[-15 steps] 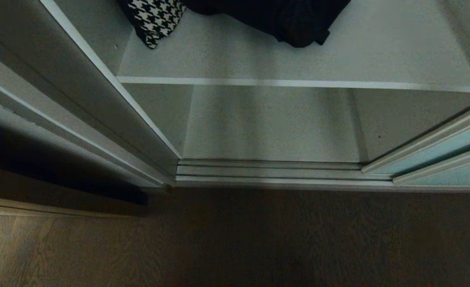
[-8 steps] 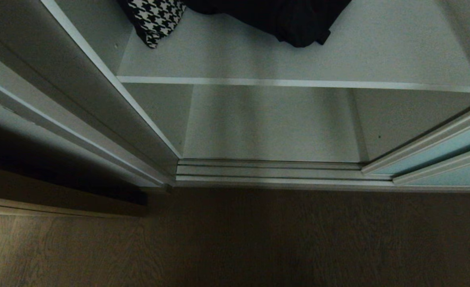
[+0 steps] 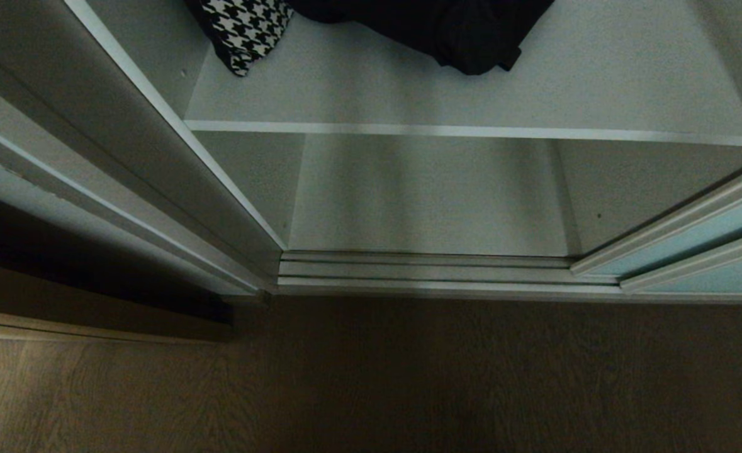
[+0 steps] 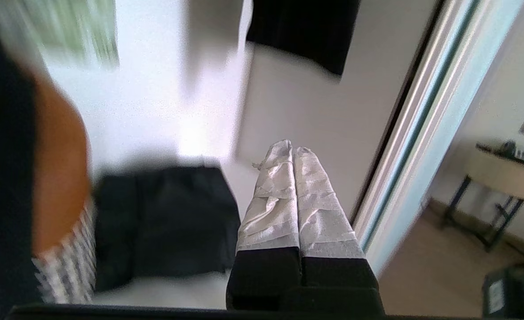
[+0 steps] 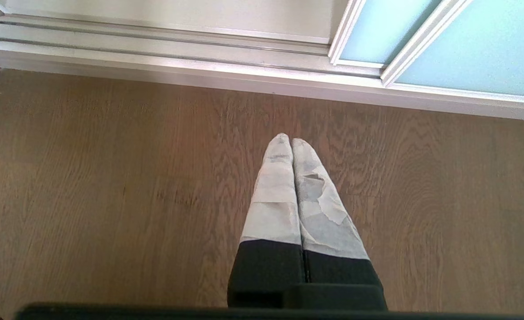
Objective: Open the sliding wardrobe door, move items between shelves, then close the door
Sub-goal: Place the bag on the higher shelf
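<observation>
Wardrobe, left side: a houndstooth cloth (image 3: 245,31) lies at the left end of the upper shelf (image 3: 471,94), close to the side wall.

Beside it, toward the middle of the same shelf, lies the black garment (image 3: 446,31), with a small cuff or strap end at its near edge. The lower shelf (image 3: 427,195) beneath carries nothing visible.

Left hand (image 4: 292,149): fingers pressed together, holding nothing. In the left wrist view the black garment (image 4: 168,222) sits below and to one side of the fingertips, on the shelf, well apart from them; the hand points past it into the wardrobe. A second dark cloth (image 4: 302,31) is higher up in that view.

Right hand (image 5: 291,140): fingers pressed together, holding nothing, pointing down over the wood-grain floor (image 5: 110,178) in front of the door track (image 5: 155,49).

Right side: the sliding wardrobe door (image 3: 698,239) is pushed aside to the right, leaving the opening clear.

Assessment: the left hand is the nearer one to the garment. The next move probably requires it to open, then turn toward the garment and descend onto it.
</observation>
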Controlling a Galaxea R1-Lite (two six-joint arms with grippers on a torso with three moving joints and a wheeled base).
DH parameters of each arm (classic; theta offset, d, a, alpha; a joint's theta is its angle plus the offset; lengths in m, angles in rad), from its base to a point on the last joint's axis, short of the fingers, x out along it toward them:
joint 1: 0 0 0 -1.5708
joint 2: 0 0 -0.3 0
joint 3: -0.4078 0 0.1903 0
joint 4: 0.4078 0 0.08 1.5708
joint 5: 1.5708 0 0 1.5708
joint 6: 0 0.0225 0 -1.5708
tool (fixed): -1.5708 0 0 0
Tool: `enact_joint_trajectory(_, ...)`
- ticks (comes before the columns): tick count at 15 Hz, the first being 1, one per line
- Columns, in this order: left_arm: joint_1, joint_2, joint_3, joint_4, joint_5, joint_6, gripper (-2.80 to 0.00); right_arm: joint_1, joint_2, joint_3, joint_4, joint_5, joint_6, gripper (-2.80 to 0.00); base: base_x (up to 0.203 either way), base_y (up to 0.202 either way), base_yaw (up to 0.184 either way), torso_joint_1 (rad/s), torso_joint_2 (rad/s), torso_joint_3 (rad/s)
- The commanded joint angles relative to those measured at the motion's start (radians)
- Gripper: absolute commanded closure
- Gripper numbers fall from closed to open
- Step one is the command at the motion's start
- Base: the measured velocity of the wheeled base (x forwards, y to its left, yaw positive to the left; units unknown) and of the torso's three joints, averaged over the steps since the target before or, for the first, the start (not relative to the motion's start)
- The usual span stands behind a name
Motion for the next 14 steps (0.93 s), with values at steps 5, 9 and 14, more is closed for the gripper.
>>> enact_joint_trajectory(5, 0.024, -0.023, -0.086, 0.165, -0.12, 0.019, 0.0, 0.0, -0.003, 0.0, 0.0, 0.0, 0.0, 0.0, 0.0, 0.0, 0.0, 0.0, 0.0, 0.0)
enact_joint_trajectory(9, 0.028, 0.019, -0.027, 0.18, -0.101, -0.041, 0.0, 0.0, -0.003, 0.0, 0.0, 0.0, 0.0, 0.0, 0.0, 0.0, 0.0, 0.0, 0.0, 0.0)
enact_joint_trajectory(14, 0.036, 0.183, -0.047, 0.18, 0.035, -0.134, 0.0, 0.0, -0.003, 0.0, 0.0, 0.0, 0.0, 0.0, 0.0, 0.0, 0.0, 0.0, 0.0, 0.0)
